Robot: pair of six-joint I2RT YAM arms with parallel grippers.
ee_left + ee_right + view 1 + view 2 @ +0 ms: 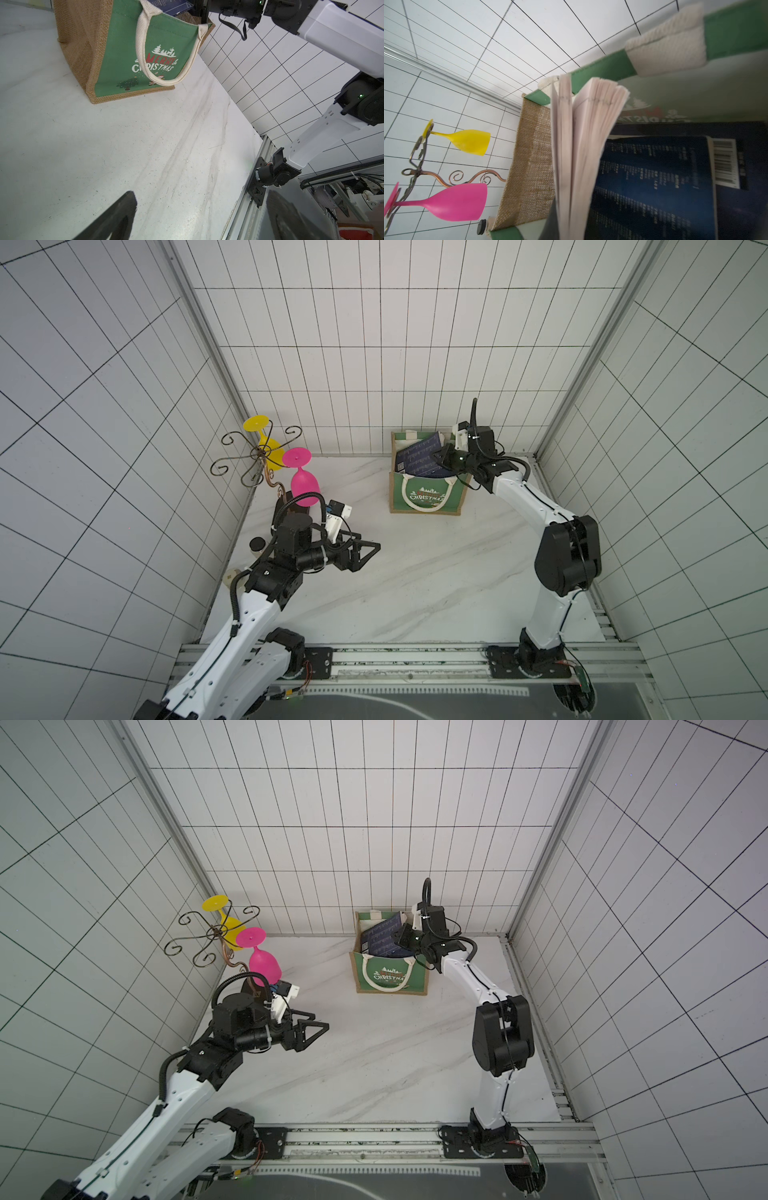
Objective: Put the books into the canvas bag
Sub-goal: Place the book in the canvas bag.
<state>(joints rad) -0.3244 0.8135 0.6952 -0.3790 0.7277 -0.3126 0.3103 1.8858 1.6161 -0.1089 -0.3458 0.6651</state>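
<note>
My left end effector (370, 551) hangs wide and empty over the bench (415, 585) in both top views. My right end effector (441, 457) is closed at the mouth of the canvas bag (424, 499), where the books (417, 458) lean. From the left wrist, my fingers (118, 214) spread apart and the canvas bag (124, 52) stands upright. From the right wrist, navy books (654, 176) with fanned pages fill the bag; I pinch one.

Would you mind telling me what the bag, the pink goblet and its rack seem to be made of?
Bag: coarse tan jute, its open weave visible; green panel smoother matte cloth. Pink goblet: probably plastic, opaque with even colour. Rack: thin bent metal wire, dark coppery finish.
</note>
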